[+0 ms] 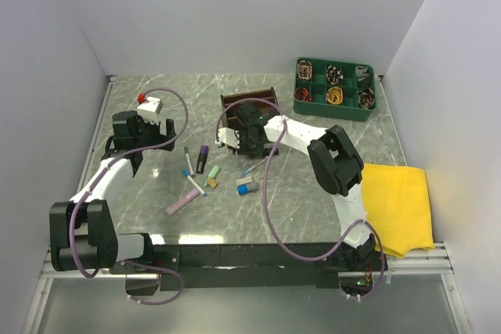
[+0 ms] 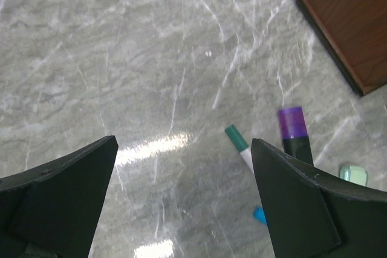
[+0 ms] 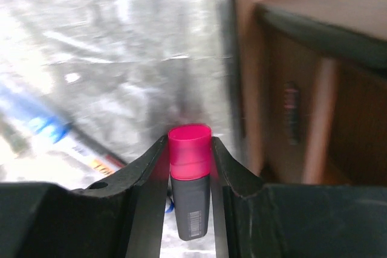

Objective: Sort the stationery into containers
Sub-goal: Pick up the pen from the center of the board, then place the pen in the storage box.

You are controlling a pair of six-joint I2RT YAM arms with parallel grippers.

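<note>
My right gripper is shut on a pink-black highlighter, cap up, held above the table just left of the dark brown wooden organiser. In the top view this gripper hangs at the organiser's near edge. My left gripper is open and empty above bare table; in the top view it is left of the loose pile. A teal-capped pen, a purple highlighter and a green eraser lie to its right. The pile also holds a pink marker and a blue-grey piece.
A green tray of coiled cables stands at the back right. A yellow cloth lies at the right edge. A small white box with a red top is part of the left arm. Grey walls enclose the table.
</note>
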